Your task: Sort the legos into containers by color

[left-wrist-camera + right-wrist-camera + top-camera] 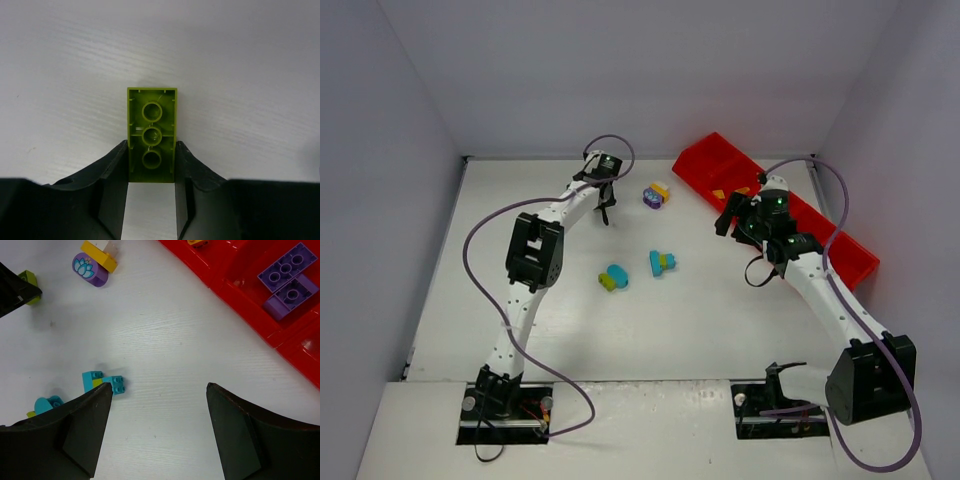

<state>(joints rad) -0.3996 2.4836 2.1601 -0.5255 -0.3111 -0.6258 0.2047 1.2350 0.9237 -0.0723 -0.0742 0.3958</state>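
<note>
Left end effector (151, 148) grips lime lego (151, 112); long axis runs straight outward

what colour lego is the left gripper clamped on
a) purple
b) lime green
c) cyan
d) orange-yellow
b: the left wrist view shows the left gripper shut on a lime green brick, with the brick's hollow underside facing the camera.

Left end effector (151, 150) closed, right (159, 390) spread
</note>
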